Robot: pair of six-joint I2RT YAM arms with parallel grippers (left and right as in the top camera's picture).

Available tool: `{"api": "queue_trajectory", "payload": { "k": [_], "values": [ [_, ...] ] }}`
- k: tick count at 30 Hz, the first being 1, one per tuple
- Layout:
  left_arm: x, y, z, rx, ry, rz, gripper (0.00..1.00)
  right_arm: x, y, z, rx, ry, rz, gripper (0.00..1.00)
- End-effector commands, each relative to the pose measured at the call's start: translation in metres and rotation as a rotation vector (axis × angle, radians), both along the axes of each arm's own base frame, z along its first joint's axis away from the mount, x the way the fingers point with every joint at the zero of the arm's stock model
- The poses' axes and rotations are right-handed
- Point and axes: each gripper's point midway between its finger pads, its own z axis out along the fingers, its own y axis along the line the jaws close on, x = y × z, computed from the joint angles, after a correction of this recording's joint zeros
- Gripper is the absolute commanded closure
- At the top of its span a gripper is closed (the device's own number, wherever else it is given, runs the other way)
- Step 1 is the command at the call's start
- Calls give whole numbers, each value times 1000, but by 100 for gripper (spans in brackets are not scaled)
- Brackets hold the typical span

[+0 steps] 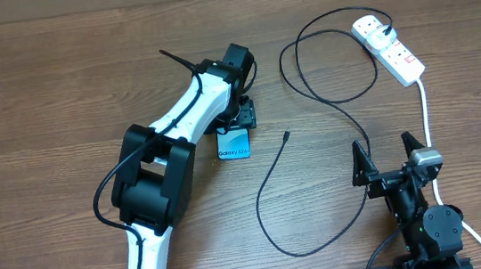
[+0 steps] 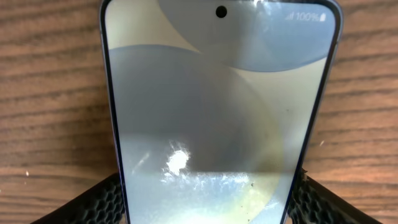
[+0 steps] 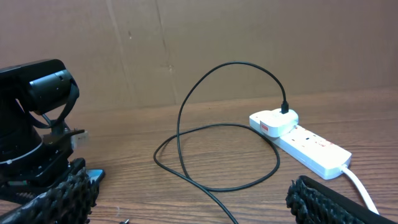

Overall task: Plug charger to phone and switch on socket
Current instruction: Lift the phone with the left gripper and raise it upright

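Here, the left gripper (image 1: 239, 117) hung over the far end of the phone (image 1: 234, 144). In the wrist view its black fingers (image 2: 102, 202) flanked the phone's two long edges, right at the glass. Whether they pressed on it or merely straddled it I could not tell.

The phone lay flat on the wooden table (image 1: 40, 102), screen up, reaching toward 6 o'clock from the gripper. At about 3 o'clock from the phone, apart from it, lay the charger's (image 3: 236, 63) connector (image 1: 286, 135), loose on the wood. The cable looped toward 6 o'clock, then ran back up to its plug, seated in the socket (image 1: 388, 47) at 1 o'clock.

The right gripper (image 1: 387, 155) sat at 6 o'clock from the socket, jaws spread wide and empty, beside the white cord (image 1: 425, 115).
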Motion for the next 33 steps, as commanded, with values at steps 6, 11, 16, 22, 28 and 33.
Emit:
{"api": "queue_trajectory", "payload": {
  "k": [6,11,16,22,28,33],
  "values": [
    [-19,14,-24,57,127,3,27,0,-1,-1,3,-5,-4,0],
    [-14,3,-9,10,133,4,27,0,-1,-1,2,-5,-4,0],
    [-13,0,4,1,139,3,27,0,-1,-1,3,-5,-4,0],
    [-15,-13,21,-69,166,-5,27,0,-1,-1,2,-5,-4,0],
    [-17,-29,40,-158,197,-33,26,0,-1,-1,2,-5,-4,0],
    [-23,-52,61,-341,262,-44,26,0,-1,-1,2,-5,-4,0]
  ]
}}
